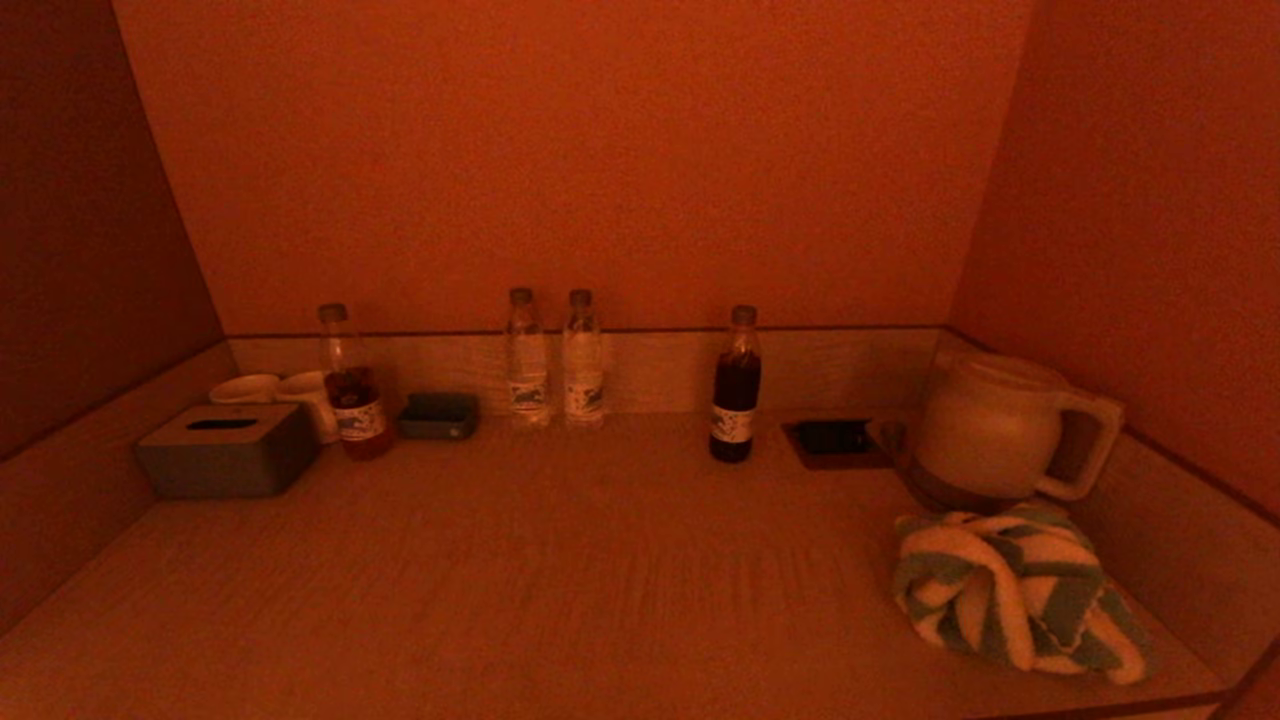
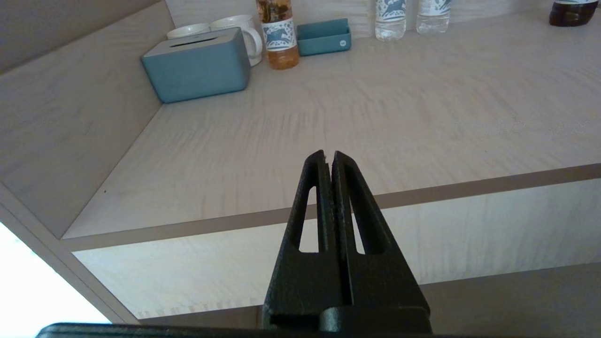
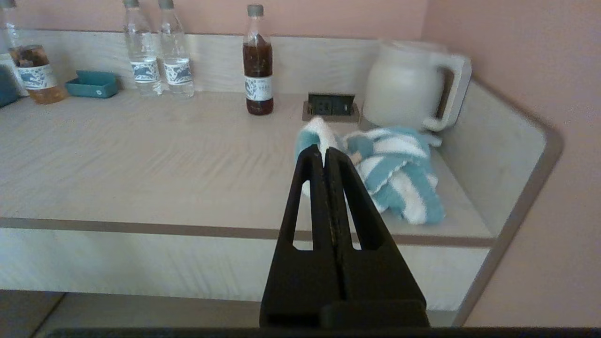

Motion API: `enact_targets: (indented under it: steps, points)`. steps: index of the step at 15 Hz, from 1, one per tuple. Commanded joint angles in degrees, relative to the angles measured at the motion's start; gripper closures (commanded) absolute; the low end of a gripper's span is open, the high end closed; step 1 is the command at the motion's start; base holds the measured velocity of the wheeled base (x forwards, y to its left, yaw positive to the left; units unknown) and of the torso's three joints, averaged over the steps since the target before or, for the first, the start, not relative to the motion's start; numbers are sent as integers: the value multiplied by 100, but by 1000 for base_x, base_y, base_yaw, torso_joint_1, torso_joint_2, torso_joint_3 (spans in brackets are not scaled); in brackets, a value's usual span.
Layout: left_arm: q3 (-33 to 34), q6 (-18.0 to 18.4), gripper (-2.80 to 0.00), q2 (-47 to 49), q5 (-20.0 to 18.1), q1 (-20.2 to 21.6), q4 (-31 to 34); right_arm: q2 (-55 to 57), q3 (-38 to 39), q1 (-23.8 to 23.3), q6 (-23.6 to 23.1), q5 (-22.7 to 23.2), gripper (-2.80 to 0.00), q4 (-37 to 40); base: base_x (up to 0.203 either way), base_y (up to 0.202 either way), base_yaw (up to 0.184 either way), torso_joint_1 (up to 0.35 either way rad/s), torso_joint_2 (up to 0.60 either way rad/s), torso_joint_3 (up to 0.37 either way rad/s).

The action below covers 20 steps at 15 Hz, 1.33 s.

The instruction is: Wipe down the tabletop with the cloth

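Observation:
A crumpled cloth with blue and white stripes lies on the wooden tabletop at the front right, just in front of the kettle. It also shows in the right wrist view. My right gripper is shut and empty, held off the table's front edge, short of the cloth. My left gripper is shut and empty, held off the front edge on the left side. Neither gripper shows in the head view.
Along the back wall stand a tissue box, two mugs, a tea bottle, a small tray, two water bottles, a dark bottle, a socket panel and a white kettle. Raised side walls border the table.

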Motion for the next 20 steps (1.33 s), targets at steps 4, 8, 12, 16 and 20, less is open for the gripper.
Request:
enact_targets:
  steps: [4,8,12,16,20]
  points:
    - [0,5,0,0,5,-7,-1,-183,843,-1,56,-464,0,-1885,0,0,0,0,0,0]
    - [0,5,0,0,5,-5,-1,-183,1598,-1,-62,-512,0,-2788,0,0,0,0,0,0]
    - [0,5,0,0,5,2,-1,-183,1832,-1,-211,-495,0,-2795,0,0,0,0,0,0]
    - [0,5,0,0,-3,2,-1,-183,2031,-1,-280,-497,0,-2813,0,0,0,0,0,0]
    - [0,5,0,0,-4,2,-1,-183,2590,-1,-506,-489,0,-3190,0,0,0,0,0,0]
